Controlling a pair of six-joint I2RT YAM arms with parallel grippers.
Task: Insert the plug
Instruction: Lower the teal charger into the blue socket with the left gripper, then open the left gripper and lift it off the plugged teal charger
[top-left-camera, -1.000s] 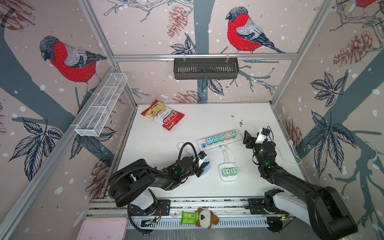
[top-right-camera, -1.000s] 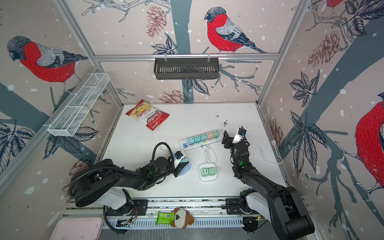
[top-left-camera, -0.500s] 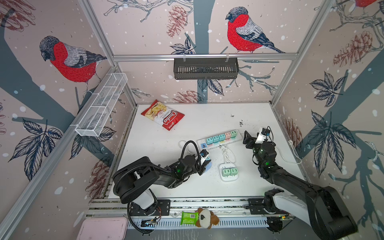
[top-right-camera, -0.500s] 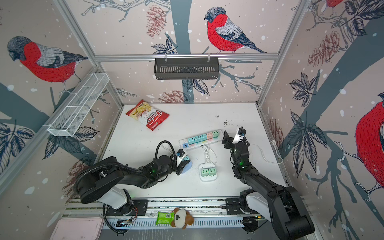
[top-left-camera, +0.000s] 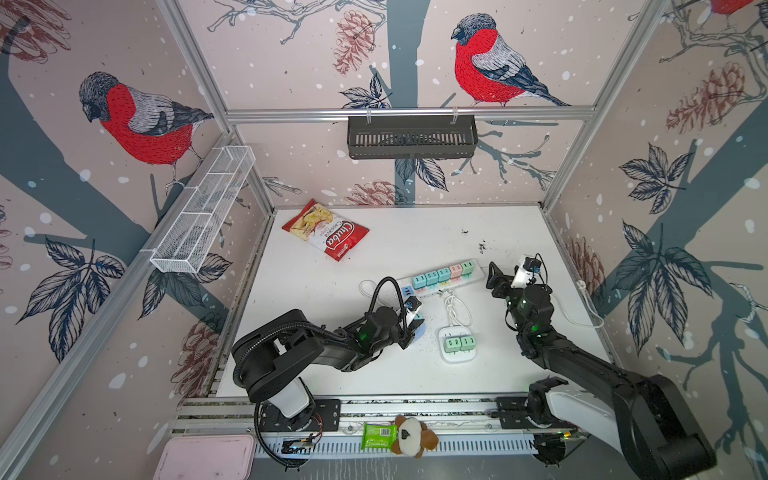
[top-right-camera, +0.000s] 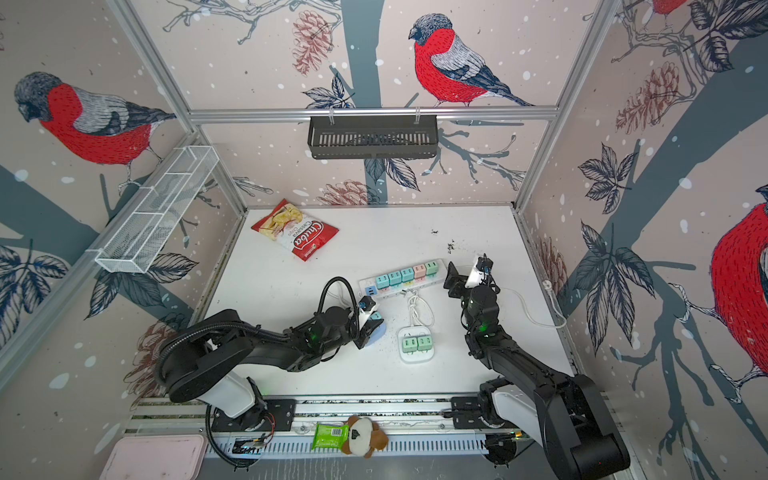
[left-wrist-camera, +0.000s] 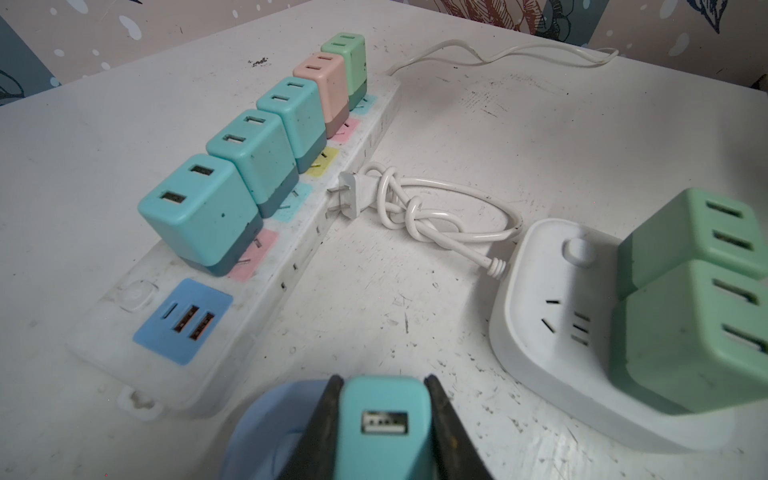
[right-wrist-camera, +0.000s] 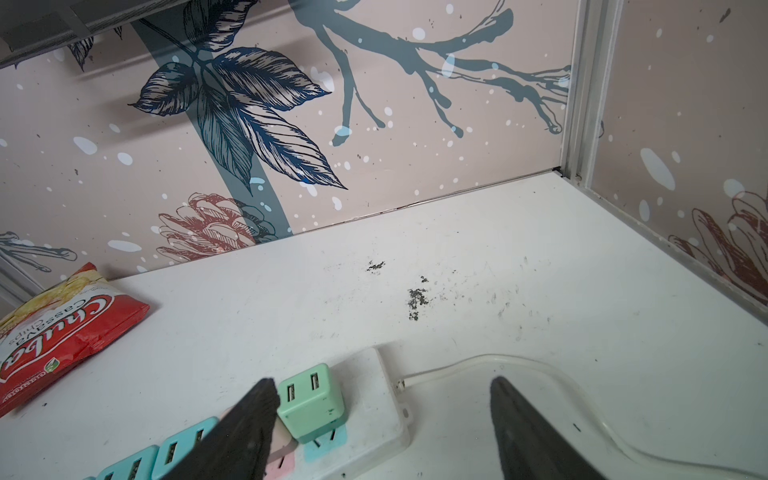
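My left wrist camera shows what the top views barely show: my left gripper (left-wrist-camera: 383, 384) clamps the teal plug (left-wrist-camera: 384, 449) over a pale blue disc (left-wrist-camera: 266, 424), just short of the power strip (left-wrist-camera: 249, 316). My right wrist camera shows my right gripper (right-wrist-camera: 382, 384) spread apart and empty above the strip's corded end.

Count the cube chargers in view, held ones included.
8. Five chargers stand on the long power strip, two green ones on the small socket block, one teal charger in the left tool. None appears hidden.
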